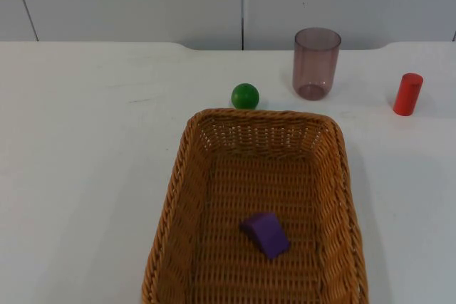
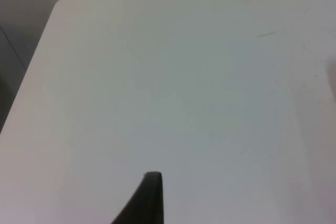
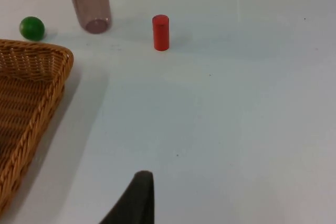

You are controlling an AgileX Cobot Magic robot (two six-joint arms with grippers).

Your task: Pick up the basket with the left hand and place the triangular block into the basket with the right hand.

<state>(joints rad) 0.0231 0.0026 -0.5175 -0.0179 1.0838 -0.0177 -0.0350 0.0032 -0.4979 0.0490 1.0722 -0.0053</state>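
The wicker basket [image 1: 260,208] is sitting flat on the white table [image 1: 85,176], and the purple triangular block [image 1: 266,233] is already lying inside it on the woven floor, toward the near end and touching neither side wall. The left gripper [image 2: 149,198] is hovering over bare table well to the left of the basket, and the right gripper [image 3: 137,198] is hovering over open table just beside the basket's right rim [image 3: 37,77]; for both, one black fingertip is showing, so I cannot tell whether the jaws are open or closed, and neither is holding anything. Judging from this, the block's part is looking done, while the basket is resting on the table rather than being held up. The main risk is coming from the lift: if the left gripper is pinching only a thin strip of wicker rim, the basket could be tipping and the loose block sliding to one end or spilling out. A sweep across the far rim could also be knocking the green ball [image 1: 245,95], which is lying just beyond it, or toppling the tinted cup [image 1: 316,63] close by. The red cylinder [image 1: 408,94] is standing well apart and is looking safe.
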